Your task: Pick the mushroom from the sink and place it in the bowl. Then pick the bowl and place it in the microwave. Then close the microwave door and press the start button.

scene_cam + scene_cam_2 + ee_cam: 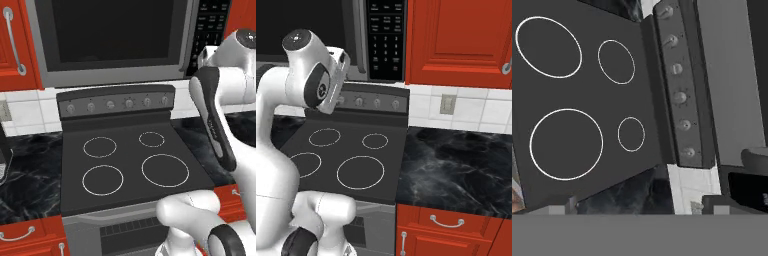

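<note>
Hand view: arm raised beside microwave (115,40), facing stovetop (577,100).

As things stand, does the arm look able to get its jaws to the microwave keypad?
Probably yes. The keypad sits just right of the closed microwave door, and the arm's raised wrist is close beside it. Nothing stands between them above the stovetop; the jaws themselves are not clearly visible.

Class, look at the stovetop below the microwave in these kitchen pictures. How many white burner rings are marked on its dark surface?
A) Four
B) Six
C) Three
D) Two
A: the black stovetop carries four white rings, two larger and two smaller, set below the row of knobs and the microwave.
</note>
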